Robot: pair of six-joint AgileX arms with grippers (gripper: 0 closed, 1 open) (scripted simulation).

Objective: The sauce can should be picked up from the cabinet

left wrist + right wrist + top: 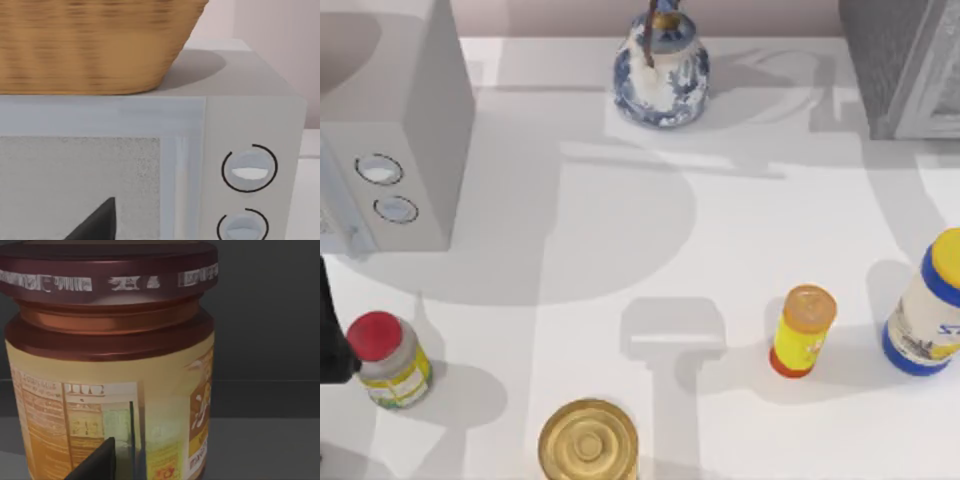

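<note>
Sauce can (pixel 112 370) stands upright on a dark grey floor, seen close up in the right wrist view with dark walls behind, one dark fingertip (pixel 97 462) of the right end effector in front of it; grip cannot be told. Cabinet (pixel 905 65) sits at the desk's (pixel 620 250) far right corner. Left arm (pixel 332 330) idles at the left edge by the red-capped jar (pixel 385 360).

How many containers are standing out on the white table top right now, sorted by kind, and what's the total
Jars: 2, the red-capped jar and the blue-and-yellow jar
Cans: 1, the gold-topped can
Bottles: 1, the yellow bottle
Vases: 1, the blue-and-white vase
Total: 5
The sauce can is not counted; the right wrist view shows it against dark walls.
</note>
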